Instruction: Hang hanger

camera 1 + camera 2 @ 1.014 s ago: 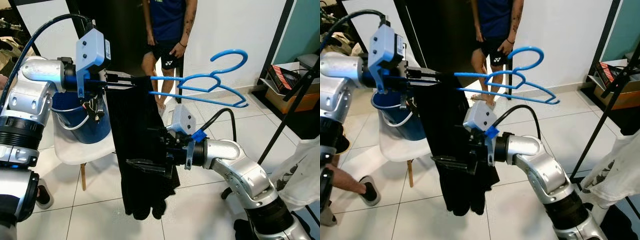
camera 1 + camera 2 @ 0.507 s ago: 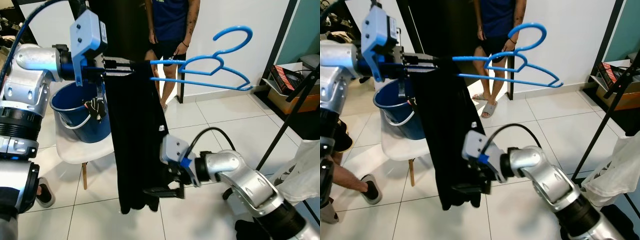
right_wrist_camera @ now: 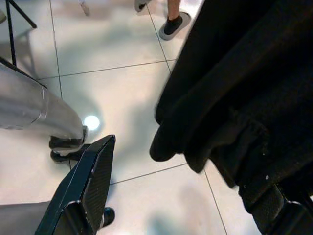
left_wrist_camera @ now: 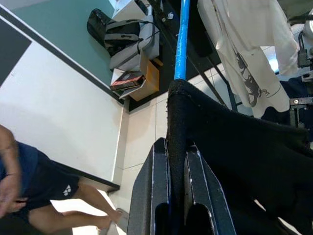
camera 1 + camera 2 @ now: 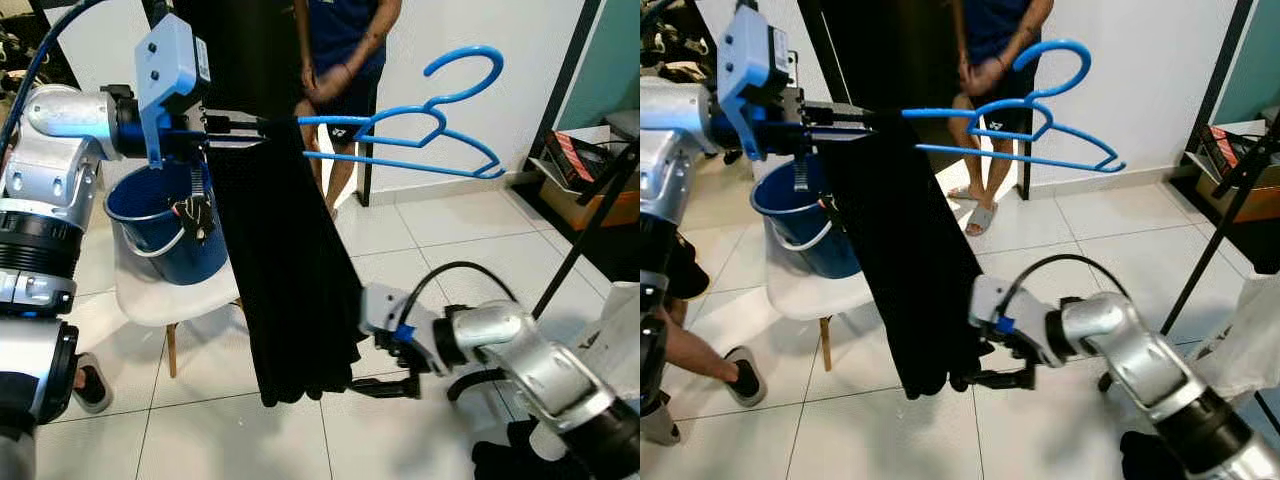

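1. I count one blue hanger (image 5: 420,130).
2. One black garment (image 5: 290,270) is draped over it.
3. I have two grippers: my left gripper (image 5: 245,126) and my right gripper (image 5: 385,385).
4. One blue bucket (image 5: 165,235).
5. One white chair (image 5: 150,295) under that bucket.
6. One person (image 5: 340,50) by the wall, plus one shoe (image 5: 88,385) of somebody else at my left.
7. One cardboard box (image 5: 575,195).
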Controlling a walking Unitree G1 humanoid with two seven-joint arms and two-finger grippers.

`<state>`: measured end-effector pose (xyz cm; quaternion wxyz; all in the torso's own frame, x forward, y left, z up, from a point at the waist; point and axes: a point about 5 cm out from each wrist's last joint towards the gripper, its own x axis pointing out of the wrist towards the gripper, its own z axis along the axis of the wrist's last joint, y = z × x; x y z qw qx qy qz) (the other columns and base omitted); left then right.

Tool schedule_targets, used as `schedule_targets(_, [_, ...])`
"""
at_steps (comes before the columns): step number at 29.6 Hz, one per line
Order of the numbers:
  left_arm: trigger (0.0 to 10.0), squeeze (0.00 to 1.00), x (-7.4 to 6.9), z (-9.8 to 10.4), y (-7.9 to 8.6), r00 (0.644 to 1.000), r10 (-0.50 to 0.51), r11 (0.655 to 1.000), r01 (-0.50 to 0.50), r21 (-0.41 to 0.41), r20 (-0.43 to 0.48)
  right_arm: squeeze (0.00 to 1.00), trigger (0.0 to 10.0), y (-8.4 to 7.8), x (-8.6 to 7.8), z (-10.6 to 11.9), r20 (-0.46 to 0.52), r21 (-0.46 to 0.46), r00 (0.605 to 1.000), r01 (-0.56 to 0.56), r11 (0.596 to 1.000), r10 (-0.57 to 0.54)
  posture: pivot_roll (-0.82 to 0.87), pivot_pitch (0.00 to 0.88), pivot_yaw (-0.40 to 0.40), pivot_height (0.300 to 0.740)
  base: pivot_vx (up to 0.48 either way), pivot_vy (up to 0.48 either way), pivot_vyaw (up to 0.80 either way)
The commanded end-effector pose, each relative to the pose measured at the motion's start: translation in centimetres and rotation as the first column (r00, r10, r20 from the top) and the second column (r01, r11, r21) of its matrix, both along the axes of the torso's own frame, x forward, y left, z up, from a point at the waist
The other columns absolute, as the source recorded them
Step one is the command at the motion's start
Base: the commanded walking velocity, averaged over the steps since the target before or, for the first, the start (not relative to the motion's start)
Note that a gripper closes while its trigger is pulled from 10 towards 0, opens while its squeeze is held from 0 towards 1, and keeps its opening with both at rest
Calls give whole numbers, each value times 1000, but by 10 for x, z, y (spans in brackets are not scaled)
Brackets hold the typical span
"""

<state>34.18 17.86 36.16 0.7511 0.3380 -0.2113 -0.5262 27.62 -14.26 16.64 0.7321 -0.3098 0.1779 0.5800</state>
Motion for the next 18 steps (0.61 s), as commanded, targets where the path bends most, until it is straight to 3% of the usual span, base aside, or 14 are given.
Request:
schedule_targets(1, [10000,0,-4,15,6,998,18,1000,-18,5,54,0,10000,-2,-2,-4,-16,-13,1000,-2,1000,2,-47,0,71,740,0,0,0])
schedule_targets(7, [10000,0,-4,12,7,999,9,1000,-10,17,42,0,10000,-26,5,2,-11,-26,996,88,996,-89,-49,0,71,740,0,0,0])
schedule_targets(8, [10000,0,-5,11,8,999,9,1000,-10,19,41,0,941,-31,6,4,-12,-16,993,114,993,-114,-49,0,71,740,0,0,0])
schedule_targets(13, [10000,0,-5,11,9,999,9,1000,-10,19,41,0,941,-34,7,5,-11,-8,991,130,991,-130,-49,0,70,740,0,0,0])
schedule_targets(14, [10000,0,-5,11,10,999,9,1000,-10,20,40,0,0,-37,6,6,-15,3,991,134,991,-134,-50,0,70,740,0,0,0])
schedule_targets(18, [10000,0,-6,11,10,999,7,1000,-8,22,37,0,0,-41,4,8,-18,13,991,135,991,-135,-49,0,69,740,0,0,0])
